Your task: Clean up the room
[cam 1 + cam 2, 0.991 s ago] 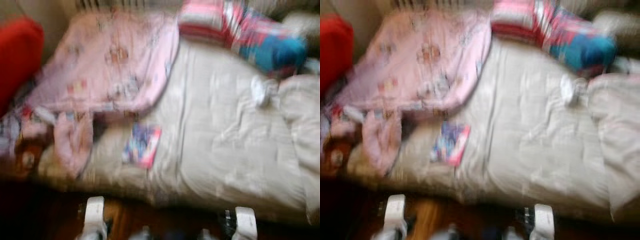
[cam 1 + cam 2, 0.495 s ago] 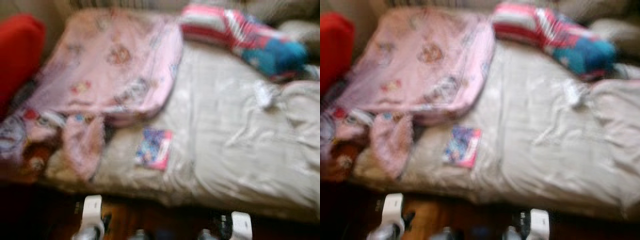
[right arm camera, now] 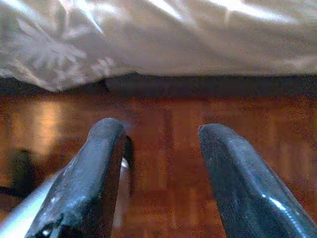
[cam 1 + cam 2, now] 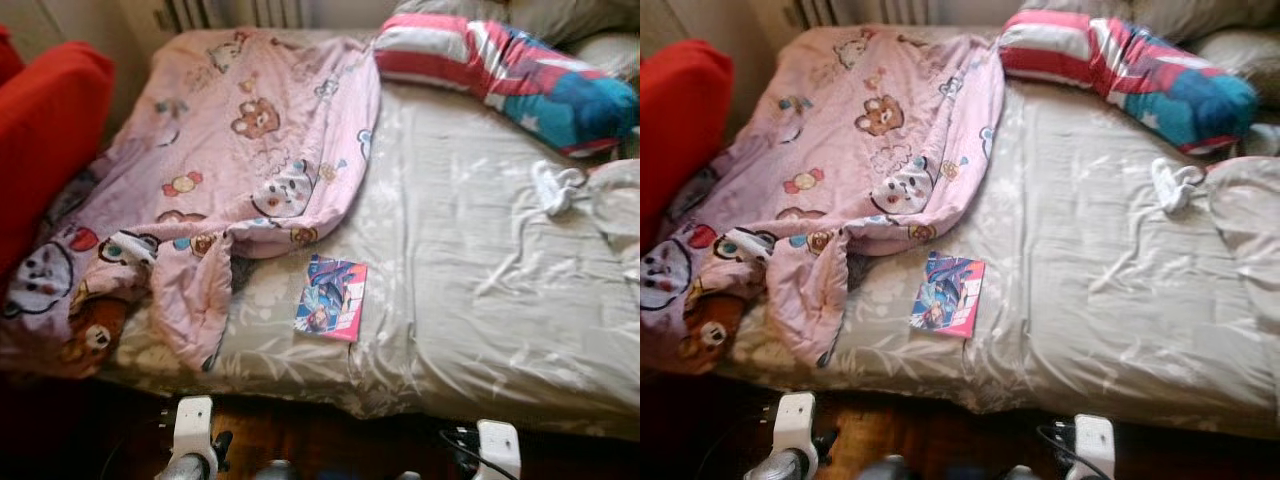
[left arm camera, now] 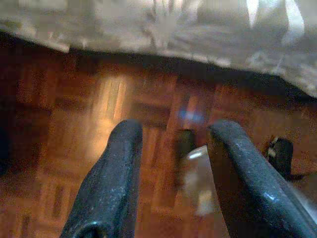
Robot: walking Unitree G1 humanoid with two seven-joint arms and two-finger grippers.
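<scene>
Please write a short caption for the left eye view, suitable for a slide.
Unmade bed with a pink cartoon blanket, a small colourful book, a striped pillow and a white sock.

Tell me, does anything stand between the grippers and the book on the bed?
Nothing visible does. The book lies alone on the sheet, near the bed's front edge, apart from the pink blanket. Both grippers, left and right, hang open, high over the floor.

A red armchair [image 4: 45, 140] stands just beside the bed's left edge. A radiator [image 4: 235, 12] runs along the wall behind the bed's far edge. Wooden parquet floor [image 3: 163, 148] lies below the near edge.
</scene>
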